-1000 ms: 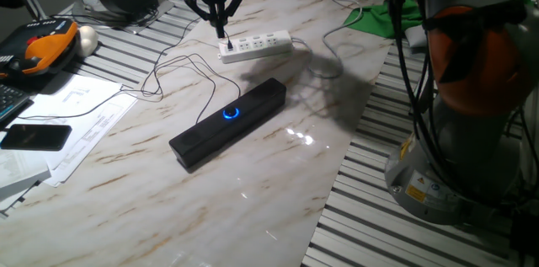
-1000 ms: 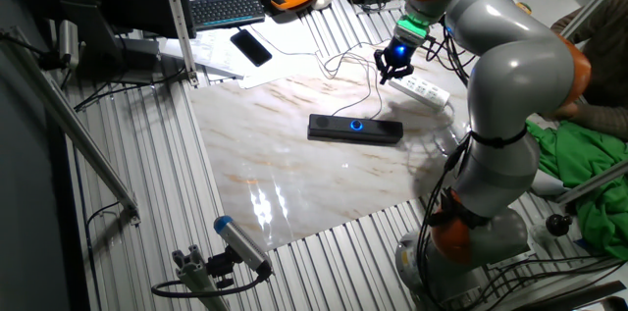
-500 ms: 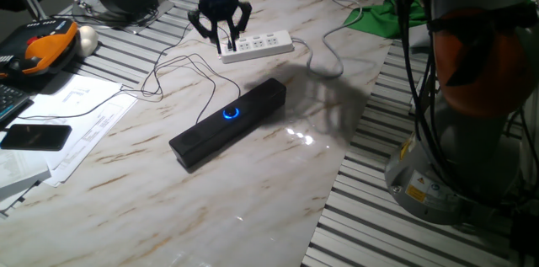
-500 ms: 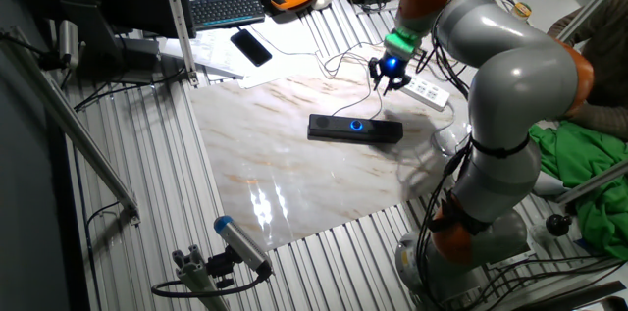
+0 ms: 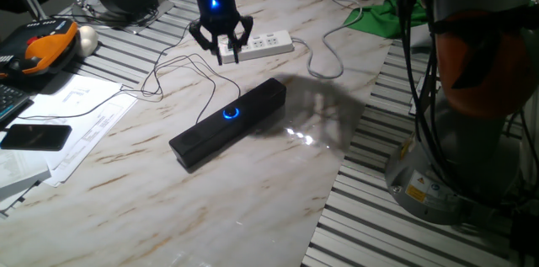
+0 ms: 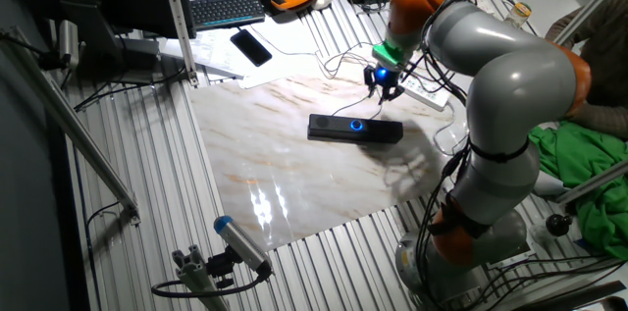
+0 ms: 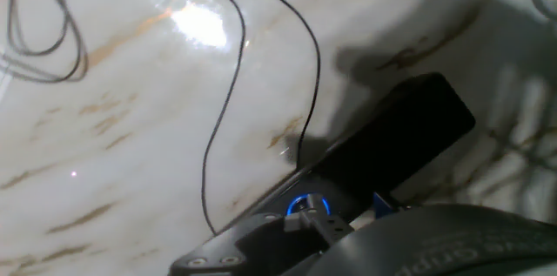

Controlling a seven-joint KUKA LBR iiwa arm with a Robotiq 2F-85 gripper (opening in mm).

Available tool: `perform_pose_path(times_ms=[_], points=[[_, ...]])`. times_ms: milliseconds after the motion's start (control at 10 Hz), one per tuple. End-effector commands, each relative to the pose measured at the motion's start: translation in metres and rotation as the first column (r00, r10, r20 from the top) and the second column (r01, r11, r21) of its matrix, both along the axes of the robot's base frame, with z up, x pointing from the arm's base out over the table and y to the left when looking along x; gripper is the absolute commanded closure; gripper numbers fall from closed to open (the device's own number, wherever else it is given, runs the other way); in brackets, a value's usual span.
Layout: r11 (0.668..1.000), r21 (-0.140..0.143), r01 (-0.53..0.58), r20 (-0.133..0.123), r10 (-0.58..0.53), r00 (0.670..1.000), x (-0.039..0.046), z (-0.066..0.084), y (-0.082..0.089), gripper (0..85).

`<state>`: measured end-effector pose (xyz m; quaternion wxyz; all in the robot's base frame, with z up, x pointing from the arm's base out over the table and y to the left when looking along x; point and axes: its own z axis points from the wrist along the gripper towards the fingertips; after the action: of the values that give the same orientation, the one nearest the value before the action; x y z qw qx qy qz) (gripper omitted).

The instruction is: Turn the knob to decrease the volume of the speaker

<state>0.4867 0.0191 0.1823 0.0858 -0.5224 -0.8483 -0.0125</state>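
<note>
Gripper (image 5: 222, 50) hangs above the marble tabletop (image 5: 253, 191), fingers spread apart, nothing between them, blue light glowing on its body. It sits in the air between the white power strip (image 5: 263, 45) and the speaker (image 5: 229, 122), clear of both. In the other fixed view the gripper (image 6: 383, 91) is just above and beyond the speaker (image 6: 355, 129), near its right half, not touching.

Speaker lies flat on the marble, long axis diagonal in one fixed view, roughly mid-table. Knob (image 5: 230, 114) is on its top face about halfway along, blue ring lit; same knob (image 6: 356, 125) shows as a blue dot in the other fixed view. Nothing touches the knob.

Hand view: speaker (image 7: 392, 150) runs from lower left to upper right, knob (image 7: 306, 205) glows blue near the bottom edge, partly hidden behind dark gripper hardware. Thin black cable (image 7: 228, 102) loops across the marble and ends beside the speaker.

Off the marble, left side: papers (image 5: 76, 120), a black phone (image 5: 35, 136), an orange-black pendant (image 5: 46, 48). Gray-orange robot arm (image 6: 496, 85) arches over the table's right side.
</note>
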Motion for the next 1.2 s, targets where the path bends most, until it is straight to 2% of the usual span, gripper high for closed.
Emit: perform_pose_path(times_ms=[0, 200, 400, 800, 1000, 1100], points=[[1.0, -0.007, 0.013, 0.003, -0.013, 1.0, -0.0031, -0.005, 0.004, 34.0], [1.0, -0.021, 0.018, 0.007, -0.017, 1.0, -0.0092, -0.015, 0.013, 34.0], [0.999, -0.03, 0.027, 0.011, -0.027, 1.0, -0.0112, -0.024, 0.018, 34.0], [0.996, -0.055, 0.077, 0.029, -0.075, 0.997, -0.0107, -0.044, 0.028, 34.0], [0.994, -0.059, 0.09, 0.031, -0.089, 0.996, -0.0078, -0.053, 0.031, 34.0], [0.993, -0.064, 0.099, 0.036, -0.096, 0.995, -0.0066, -0.056, 0.032, 17.0]])
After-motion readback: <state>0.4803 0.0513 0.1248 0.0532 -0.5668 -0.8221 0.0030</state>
